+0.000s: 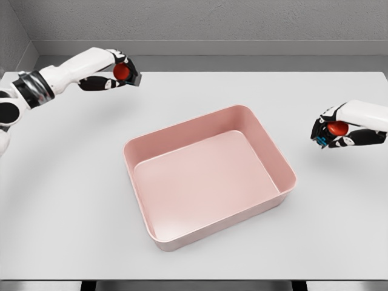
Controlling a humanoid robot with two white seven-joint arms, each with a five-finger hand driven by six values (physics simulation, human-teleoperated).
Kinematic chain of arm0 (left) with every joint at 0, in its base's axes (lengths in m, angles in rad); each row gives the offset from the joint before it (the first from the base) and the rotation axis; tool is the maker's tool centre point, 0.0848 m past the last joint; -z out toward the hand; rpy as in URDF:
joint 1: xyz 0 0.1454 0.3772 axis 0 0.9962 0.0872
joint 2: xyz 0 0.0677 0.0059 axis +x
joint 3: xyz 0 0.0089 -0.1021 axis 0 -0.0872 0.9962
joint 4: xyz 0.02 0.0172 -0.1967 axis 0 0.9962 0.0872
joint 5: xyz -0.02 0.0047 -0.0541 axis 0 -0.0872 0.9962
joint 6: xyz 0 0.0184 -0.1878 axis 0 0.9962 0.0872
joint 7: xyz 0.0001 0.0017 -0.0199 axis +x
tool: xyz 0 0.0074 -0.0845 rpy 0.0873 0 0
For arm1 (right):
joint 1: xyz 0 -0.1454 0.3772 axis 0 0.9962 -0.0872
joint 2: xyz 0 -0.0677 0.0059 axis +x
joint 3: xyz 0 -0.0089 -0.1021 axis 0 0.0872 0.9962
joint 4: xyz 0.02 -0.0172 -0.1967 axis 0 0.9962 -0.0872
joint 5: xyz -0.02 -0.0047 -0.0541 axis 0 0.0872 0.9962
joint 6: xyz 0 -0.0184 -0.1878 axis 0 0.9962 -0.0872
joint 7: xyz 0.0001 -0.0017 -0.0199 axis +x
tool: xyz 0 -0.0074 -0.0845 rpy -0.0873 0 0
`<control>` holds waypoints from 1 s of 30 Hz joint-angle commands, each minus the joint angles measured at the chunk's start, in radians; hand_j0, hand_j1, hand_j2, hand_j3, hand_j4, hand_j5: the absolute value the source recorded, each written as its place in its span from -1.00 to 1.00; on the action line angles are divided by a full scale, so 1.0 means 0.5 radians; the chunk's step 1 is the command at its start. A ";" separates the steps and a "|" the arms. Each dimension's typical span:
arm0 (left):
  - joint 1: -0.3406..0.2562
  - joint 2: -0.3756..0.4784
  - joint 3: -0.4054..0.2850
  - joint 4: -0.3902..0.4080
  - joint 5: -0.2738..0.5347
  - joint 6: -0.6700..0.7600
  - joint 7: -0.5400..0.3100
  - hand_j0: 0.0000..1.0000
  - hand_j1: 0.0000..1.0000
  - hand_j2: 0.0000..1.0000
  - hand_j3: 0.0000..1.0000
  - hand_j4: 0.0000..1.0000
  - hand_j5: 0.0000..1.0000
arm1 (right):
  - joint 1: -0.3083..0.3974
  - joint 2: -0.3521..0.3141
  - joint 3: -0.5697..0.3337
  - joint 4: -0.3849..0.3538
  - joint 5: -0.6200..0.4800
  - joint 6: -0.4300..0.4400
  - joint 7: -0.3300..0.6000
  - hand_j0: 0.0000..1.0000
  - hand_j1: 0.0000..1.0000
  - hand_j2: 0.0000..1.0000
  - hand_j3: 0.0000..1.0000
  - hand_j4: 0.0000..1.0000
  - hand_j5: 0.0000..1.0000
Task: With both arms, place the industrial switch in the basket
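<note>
Two switches (124, 71) (335, 130), one pink basket (276, 159), one table (60, 200), two hands (115, 73) (333, 130).

Smooth satin pink plastic basket (209, 176) on a matt white table (73, 200)

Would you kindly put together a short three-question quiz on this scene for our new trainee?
1. True or false: the pink basket already holds a switch.
2. Which hand is nearer the table's far edge? A) left hand B) right hand C) neither
3. Fill in: each hand grips a switch with a ____ button, the left switch and the right switch.

Key:
1. False; the basket shows only its bare floor.
2. A; the left hand is up near the back of the white table.
3. Red.
</note>
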 commanded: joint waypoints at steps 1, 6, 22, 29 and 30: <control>0.003 0.009 0.003 -0.085 0.017 0.004 0.002 0.01 0.01 0.01 0.01 0.01 0.01 | 0.000 -0.043 -0.013 -0.106 -0.016 0.005 0.000 -0.02 -0.02 -0.02 -0.02 -0.02 -0.02; 0.012 0.006 0.003 -0.146 0.020 0.004 0.002 0.00 0.00 0.00 0.00 0.00 0.00 | 0.000 -0.077 -0.028 -0.214 -0.013 0.005 0.000 -0.02 -0.02 -0.02 -0.02 -0.02 -0.02; 0.089 0.006 0.003 -0.447 0.017 0.004 0.002 0.00 0.00 0.00 0.00 0.00 0.00 | 0.000 -0.111 -0.022 -0.530 -0.004 0.005 0.003 -0.02 -0.02 -0.02 -0.02 -0.02 -0.02; 0.135 0.012 0.003 -0.576 0.017 0.004 0.002 0.00 0.00 0.00 0.00 0.00 0.00 | -0.018 -0.065 -0.013 -0.557 -0.001 0.005 0.003 -0.02 -0.02 -0.02 -0.02 -0.02 -0.02; 0.135 0.012 0.003 -0.588 0.017 0.004 0.002 0.00 0.00 0.00 0.00 0.00 0.00 | -0.018 -0.062 -0.013 -0.557 -0.001 0.005 0.003 -0.02 -0.02 -0.02 -0.02 -0.02 -0.02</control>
